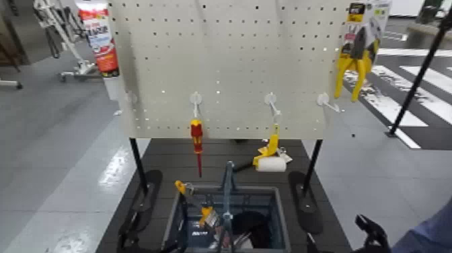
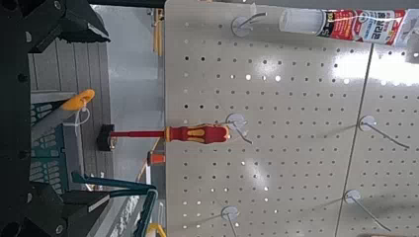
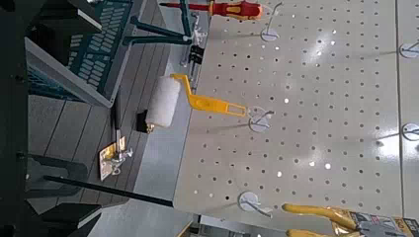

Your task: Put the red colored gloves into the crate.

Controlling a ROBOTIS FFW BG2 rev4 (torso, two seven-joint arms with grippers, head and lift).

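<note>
No red gloves show in any view. The grey-blue crate (image 1: 282, 202) stands low in front of me under the pegboard, with several tools inside; it also shows in the left wrist view (image 2: 49, 138) and the right wrist view (image 3: 89, 59). My left gripper (image 2: 99, 114) is open and empty, facing the pegboard near the red-and-yellow screwdriver (image 2: 193, 133). It sits low on the left in the head view (image 1: 131, 235). My right gripper (image 3: 84, 114) is open and empty, facing the paint roller (image 3: 163, 102). It sits low on the right in the head view (image 1: 368, 232).
The white pegboard (image 1: 229, 54) stands on black feet behind the crate. On it hang the screwdriver (image 1: 196, 138), the yellow-handled roller (image 1: 270, 158), yellow pliers (image 1: 356, 60) and a sealant tube (image 1: 99, 33). Something blue (image 1: 430, 235) fills the lower right corner.
</note>
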